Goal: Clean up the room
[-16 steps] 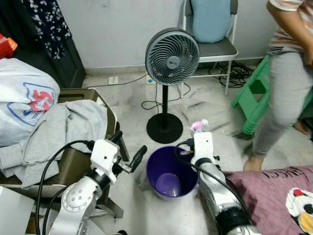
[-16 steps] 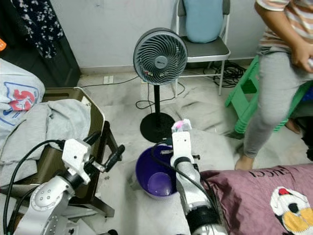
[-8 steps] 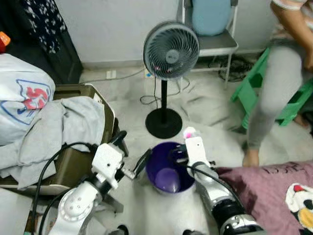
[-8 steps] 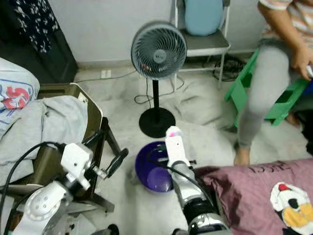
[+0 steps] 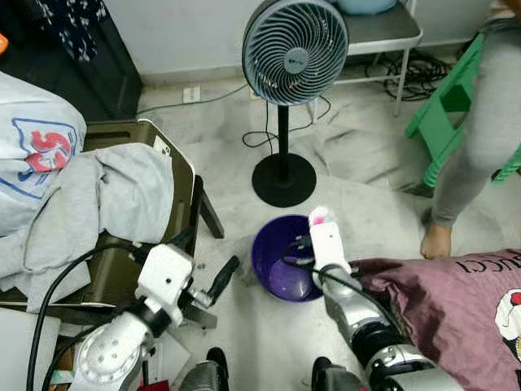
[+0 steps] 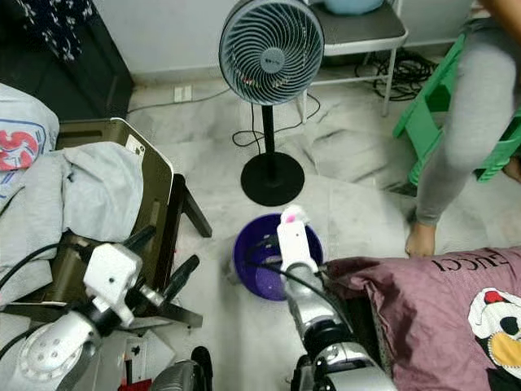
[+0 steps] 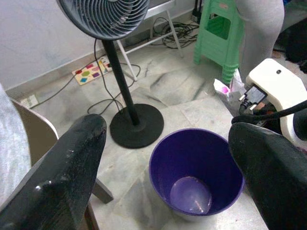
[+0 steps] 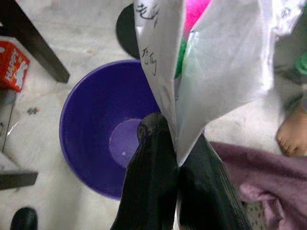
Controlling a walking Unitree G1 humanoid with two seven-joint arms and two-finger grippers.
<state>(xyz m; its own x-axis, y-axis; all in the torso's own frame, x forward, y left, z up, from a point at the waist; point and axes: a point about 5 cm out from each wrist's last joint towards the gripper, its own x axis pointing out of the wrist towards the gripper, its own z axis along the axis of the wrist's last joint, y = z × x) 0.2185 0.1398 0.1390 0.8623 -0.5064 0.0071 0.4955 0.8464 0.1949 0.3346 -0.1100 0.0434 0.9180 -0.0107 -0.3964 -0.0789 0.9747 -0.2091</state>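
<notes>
A purple bin stands on the pale floor in front of me, nothing visible inside it. My right gripper is shut on a crumpled white wrapper with pink and green print. It holds the wrapper over the bin's right rim. My left gripper hovers to the left of the bin, wide open, with nothing between its black fingers.
A standing fan has its round base just beyond the bin. A chair piled with grey clothes is at the left. A person's legs, a green stool and a maroon blanket are on the right.
The whole view has shifted and tilted down, so the camera moved. My right gripper still holds the wrapper by the bin's rim; the left one stays open. The person still stands on the right.
</notes>
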